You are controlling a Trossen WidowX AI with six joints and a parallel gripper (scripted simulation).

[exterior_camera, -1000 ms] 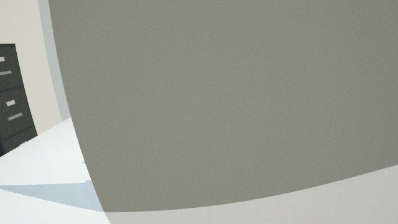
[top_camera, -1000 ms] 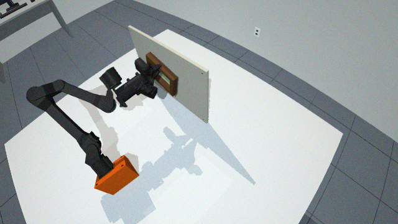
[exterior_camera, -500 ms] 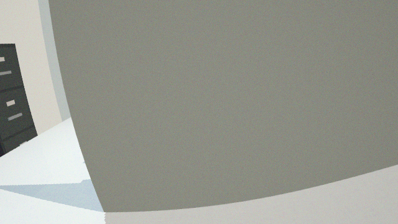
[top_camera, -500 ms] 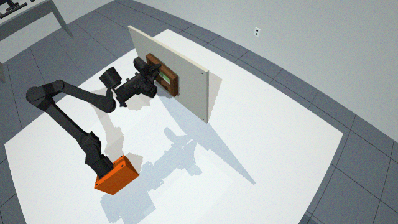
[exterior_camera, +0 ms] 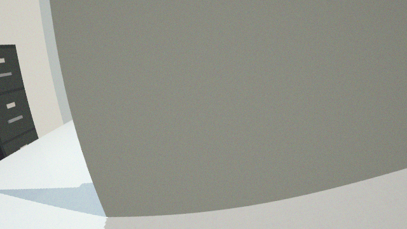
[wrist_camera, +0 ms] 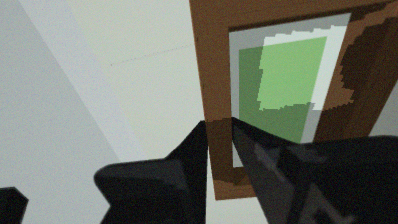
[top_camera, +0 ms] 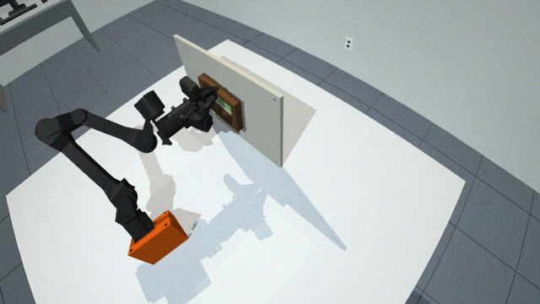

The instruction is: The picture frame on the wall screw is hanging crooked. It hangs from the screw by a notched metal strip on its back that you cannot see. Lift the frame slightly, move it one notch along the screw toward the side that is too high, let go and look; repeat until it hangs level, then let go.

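The brown wooden picture frame (top_camera: 239, 119) (wrist_camera: 212, 65), with a green picture inside a pale border, is against the upright cream panel (top_camera: 262, 110) (exterior_camera: 222, 111) (wrist_camera: 155, 30). My gripper (top_camera: 215, 95) (wrist_camera: 216, 123) is shut on the frame's side bar, the left one in the wrist view, with one finger outside the bar and the other inside the opening. The frame's far side is partly in shadow. The screw and the notched strip are hidden. The exterior view shows only the panel's back, so I cannot tell how level the frame is.
The panel stands on the white table top (top_camera: 380, 190). The arm's orange base block (top_camera: 158, 245) is at the near side. A grey desk (top_camera: 46, 25) stands at the far left, and a dark drawer cabinet (exterior_camera: 16, 86) stands beyond the table.
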